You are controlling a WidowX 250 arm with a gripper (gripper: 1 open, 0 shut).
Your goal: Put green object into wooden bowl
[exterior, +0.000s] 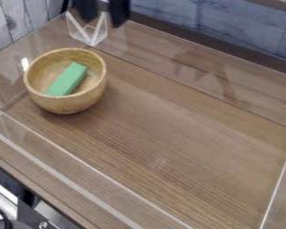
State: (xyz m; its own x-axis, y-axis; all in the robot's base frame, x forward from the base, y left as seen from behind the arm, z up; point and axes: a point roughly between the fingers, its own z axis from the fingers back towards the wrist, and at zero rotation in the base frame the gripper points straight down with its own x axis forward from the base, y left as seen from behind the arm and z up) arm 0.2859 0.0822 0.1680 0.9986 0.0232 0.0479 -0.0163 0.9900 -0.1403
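Observation:
The green object [69, 78], a flat bright green block, lies tilted inside the wooden bowl [96, 88], which stands at the left of the table. Only the black fingers of my gripper [99, 12] show, at the very top edge, up and to the right of the bowl and well apart from it. Its two fingers stand apart with nothing between them, so it is open.
Clear acrylic walls [26, 152] fence the wooden tabletop [181, 125] on all sides, with a see-through corner piece [90, 32] just under the gripper. A dark tiled wall runs along the back.

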